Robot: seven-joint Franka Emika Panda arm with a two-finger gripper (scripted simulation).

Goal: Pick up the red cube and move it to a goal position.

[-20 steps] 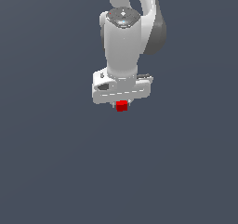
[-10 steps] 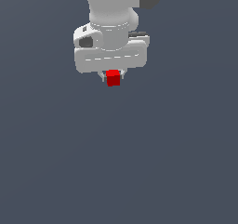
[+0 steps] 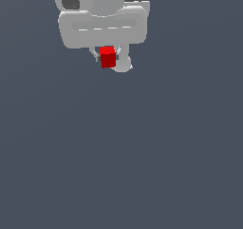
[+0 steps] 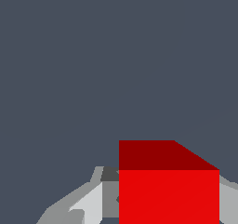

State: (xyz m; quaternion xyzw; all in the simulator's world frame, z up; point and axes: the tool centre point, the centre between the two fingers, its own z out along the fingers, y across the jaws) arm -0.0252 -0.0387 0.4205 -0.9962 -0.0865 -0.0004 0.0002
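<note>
The red cube [image 3: 108, 57] is a small bright red block held between the fingers of my white gripper [image 3: 108, 61], near the top of the exterior view. The gripper is shut on it and holds it high above the dark grey floor. The wide white hand [image 3: 102, 27] sits right above the cube. In the wrist view the red cube [image 4: 168, 190] fills the lower part of the picture, with a grey finger [image 4: 88, 203] pressed against its side. No goal marker shows in either view.
A plain dark grey floor [image 3: 142, 166] fills the rest of both views. No other object is in view.
The gripper has moved with the red cube, upward in the exterior view and closer to that camera, so both look larger now. The cube stays clamped between the fingers.
</note>
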